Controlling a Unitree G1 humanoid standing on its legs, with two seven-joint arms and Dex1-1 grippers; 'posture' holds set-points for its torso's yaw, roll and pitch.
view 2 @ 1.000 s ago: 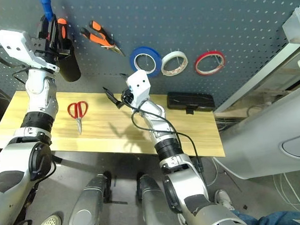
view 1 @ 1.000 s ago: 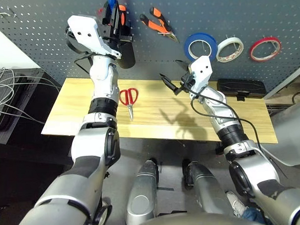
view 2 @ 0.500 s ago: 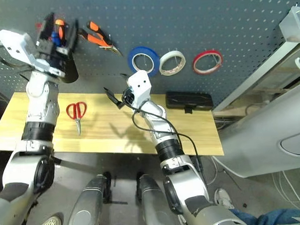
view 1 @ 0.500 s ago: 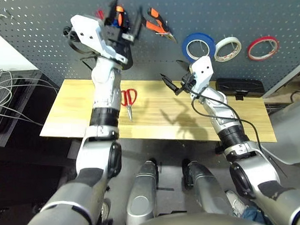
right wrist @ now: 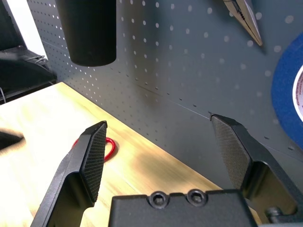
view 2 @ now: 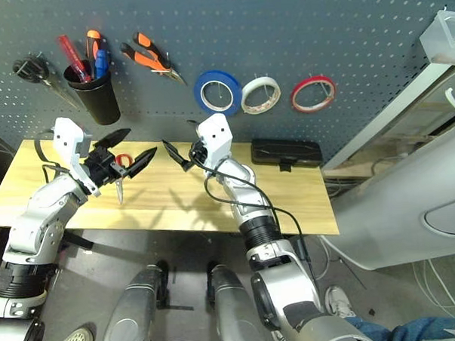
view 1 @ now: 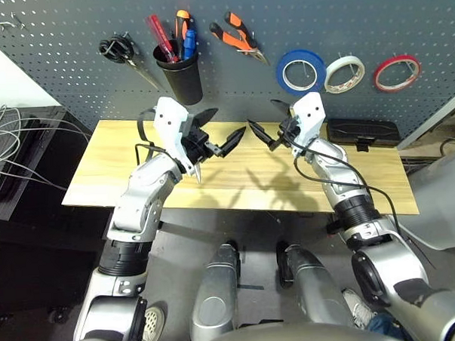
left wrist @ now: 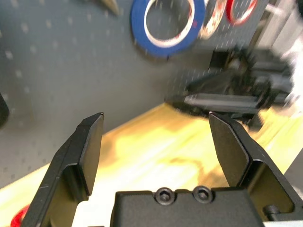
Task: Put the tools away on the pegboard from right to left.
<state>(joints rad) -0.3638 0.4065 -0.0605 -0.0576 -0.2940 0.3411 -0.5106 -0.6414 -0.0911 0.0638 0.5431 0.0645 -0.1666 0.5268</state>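
Down from the pegboard (view 1: 402, 19) now: left gripper (view 1: 220, 131), up at the black cup (view 1: 181, 76) a moment ago, well above the wooden table (view 1: 379, 180) with fingers spread wide and nothing between them. Blue screwdriver (view 1: 189, 42), held up by the cup before, standing in the cup beside an orange-handled tool (view 1: 181, 23) and a red one (view 1: 160, 37). Right gripper (view 1: 268, 122) in much the same spot as before, fingers wide apart, empty, pointing toward the left gripper. Hanging on the board: black scissors (view 1: 119, 50) left of the cup, orange pliers (view 1: 239, 34) right of it, then the blue tape roll (view 1: 302, 70), white roll (view 1: 345, 73) and red roll (view 1: 397, 72) in a row. Red scissors (view 2: 121, 168) lying flat on the table just beneath the left gripper. Black case (view 1: 365, 133) at the table's back edge on the right.
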